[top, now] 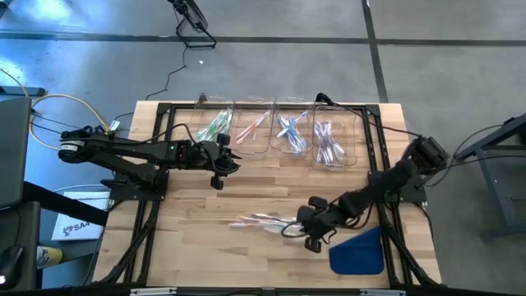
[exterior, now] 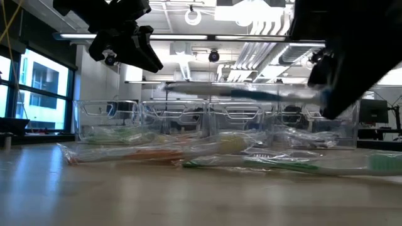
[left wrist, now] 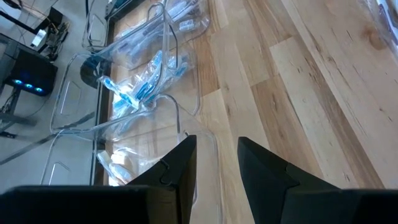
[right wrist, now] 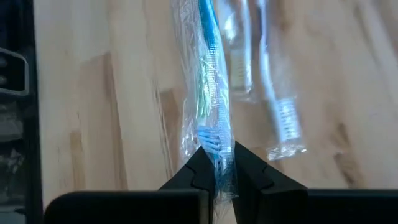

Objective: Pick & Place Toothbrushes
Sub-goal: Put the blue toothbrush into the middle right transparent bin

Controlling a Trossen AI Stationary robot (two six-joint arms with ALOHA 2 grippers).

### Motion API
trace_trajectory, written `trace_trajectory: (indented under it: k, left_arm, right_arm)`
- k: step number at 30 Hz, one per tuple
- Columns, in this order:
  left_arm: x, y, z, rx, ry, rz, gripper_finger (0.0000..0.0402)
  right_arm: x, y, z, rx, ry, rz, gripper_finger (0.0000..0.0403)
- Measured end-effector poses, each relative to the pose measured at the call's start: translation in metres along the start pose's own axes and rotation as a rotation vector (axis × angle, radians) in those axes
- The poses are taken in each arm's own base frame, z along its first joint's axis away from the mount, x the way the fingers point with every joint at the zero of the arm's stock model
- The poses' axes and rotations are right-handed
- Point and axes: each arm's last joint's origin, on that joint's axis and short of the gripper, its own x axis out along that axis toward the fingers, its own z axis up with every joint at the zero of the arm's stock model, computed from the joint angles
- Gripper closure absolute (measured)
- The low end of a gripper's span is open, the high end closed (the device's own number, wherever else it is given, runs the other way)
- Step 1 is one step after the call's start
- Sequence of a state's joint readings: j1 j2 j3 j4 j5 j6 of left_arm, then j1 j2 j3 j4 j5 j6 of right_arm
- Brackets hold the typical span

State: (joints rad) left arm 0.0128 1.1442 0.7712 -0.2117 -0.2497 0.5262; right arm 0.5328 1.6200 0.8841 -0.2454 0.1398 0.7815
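Right end effector is pinched tight on a blue toothbrush in a clear wrapper. It holds the brush near the bristle end. In the low view the brush hangs level, up off the worktop. Just under it, a small heap of wrapped toothbrushes lies on the wood. A flat blue piece lies near this arm too.

Left end effector hangs partly open with nothing in it, close to the bin with green brushes.

4 clear bins stand in a row at the far edge. The next ones hold pink, blue and purple brushes.

I think the pick is done and the carry is next. The arm should go to the blue bin, get over it, then let go. The wrapper looks slippery, so it could slide.

The worktop is pale wood with a dark frame. Past it is a big room with gray floor, ceiling lights, pipes and windows.
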Motion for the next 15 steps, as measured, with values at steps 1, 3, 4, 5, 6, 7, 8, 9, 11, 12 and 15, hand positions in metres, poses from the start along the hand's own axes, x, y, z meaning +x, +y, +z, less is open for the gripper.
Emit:
trace_trajectory:
  k: [1,3,4,5,6,7,8,9,11,12,15]
  left_arm:
    - [0.000,0.000,0.000,0.000,0.000,0.000,0.0288]
    - [0.000,0.000,0.000,0.000,0.000,0.000,0.0288]
    - [0.000,0.000,0.000,0.000,0.000,0.000,0.0288]
    - [0.000,0.000,0.000,0.000,0.000,0.000,0.0288]
    - [0.000,0.000,0.000,0.000,0.001,0.000,0.0288]
    - [0.000,0.000,0.000,0.000,0.000,-0.001,0.0288]
    - [0.000,0.000,0.000,0.000,0.000,-0.001,0.0288]
    - [0.000,0.000,0.000,0.000,0.001,-0.001,0.0288]
    - [0.000,0.000,0.000,0.000,0.001,-0.001,0.0288]
    - [0.000,0.000,0.000,0.000,0.001,-0.001,0.0288]
    - [0.000,0.000,0.000,0.000,0.001,-0.001,0.0288]
  right_arm:
    - [-0.003,-0.001,0.002,0.007,-0.007,0.002,0.0383]
    - [-0.010,-0.004,0.005,0.015,-0.014,0.001,0.0383]
    - [-0.013,-0.005,0.007,0.019,-0.016,-0.002,0.0383]
    - [-0.016,-0.006,0.009,0.025,-0.025,-0.002,0.0383]
    - [-0.020,-0.007,0.011,0.029,-0.039,-0.005,0.0383]
    - [-0.024,-0.008,0.012,0.031,-0.049,-0.009,0.0383]
    - [-0.030,-0.009,0.013,0.036,-0.066,-0.016,0.0383]
    - [-0.033,-0.010,0.015,0.043,-0.085,-0.023,0.0383]
    - [-0.041,-0.013,0.017,0.058,-0.108,-0.038,0.0383]
    - [-0.045,-0.015,0.018,0.070,-0.113,-0.052,0.0383]
    - [-0.055,-0.020,0.021,0.129,-0.144,-0.082,0.0383]
